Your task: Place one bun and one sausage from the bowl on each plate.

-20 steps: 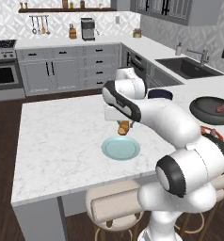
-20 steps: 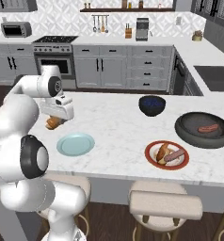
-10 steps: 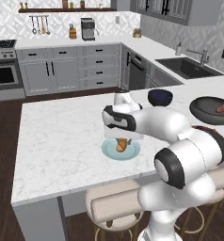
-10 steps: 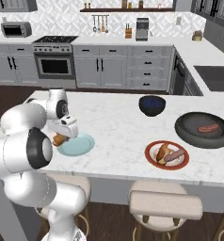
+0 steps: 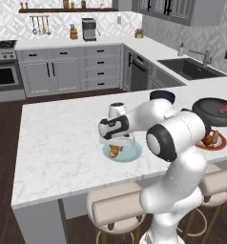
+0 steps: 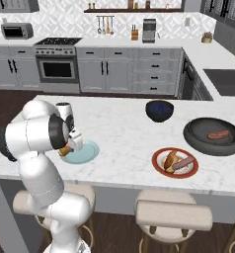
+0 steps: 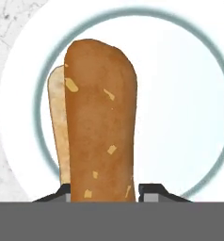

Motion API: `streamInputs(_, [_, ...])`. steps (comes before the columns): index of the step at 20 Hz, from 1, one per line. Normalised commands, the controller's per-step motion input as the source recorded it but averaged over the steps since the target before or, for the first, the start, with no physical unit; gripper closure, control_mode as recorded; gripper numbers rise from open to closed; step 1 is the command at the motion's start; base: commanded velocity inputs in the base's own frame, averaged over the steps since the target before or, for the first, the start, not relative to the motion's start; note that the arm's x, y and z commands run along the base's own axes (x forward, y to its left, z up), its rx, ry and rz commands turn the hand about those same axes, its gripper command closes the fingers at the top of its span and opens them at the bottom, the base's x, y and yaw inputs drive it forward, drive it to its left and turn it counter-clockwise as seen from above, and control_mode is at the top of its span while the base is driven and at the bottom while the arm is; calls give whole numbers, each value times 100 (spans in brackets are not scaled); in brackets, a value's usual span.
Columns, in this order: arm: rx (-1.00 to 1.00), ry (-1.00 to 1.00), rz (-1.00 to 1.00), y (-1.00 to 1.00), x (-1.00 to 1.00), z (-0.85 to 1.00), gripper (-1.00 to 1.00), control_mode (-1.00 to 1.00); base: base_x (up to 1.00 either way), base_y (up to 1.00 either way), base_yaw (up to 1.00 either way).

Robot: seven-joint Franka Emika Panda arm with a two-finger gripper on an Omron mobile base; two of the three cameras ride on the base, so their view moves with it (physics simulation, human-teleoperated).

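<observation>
My gripper (image 7: 104, 188) is clamped on the bun (image 7: 100, 127), which sticks out straight ahead of my fingertips over the light blue plate (image 7: 189, 94). Right base view adds the red-rimmed plate (image 6: 160, 169) w/ bun + sausage, and the dark grey bowl (image 6: 194, 137), both well off from my hand.

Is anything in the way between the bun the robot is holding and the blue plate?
No. The tool grips the bun right over the blue plate, and the plate below it looks bare. In the left base view, the bun hangs just above the plate with nothing between them.
</observation>
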Motion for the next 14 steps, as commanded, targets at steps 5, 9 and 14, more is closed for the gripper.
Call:
streamInputs(5, [0, -1, -3, 3, 75, -50, 100, -100, 0, 0, 0])
streamInputs(9, [0, -1, -1, 0, 41, -30, -100, -100, 0, 0, 0])
streamInputs(14, [0, -12, 0, -1, -35, 28, -100, -100, 0, 0, 0])
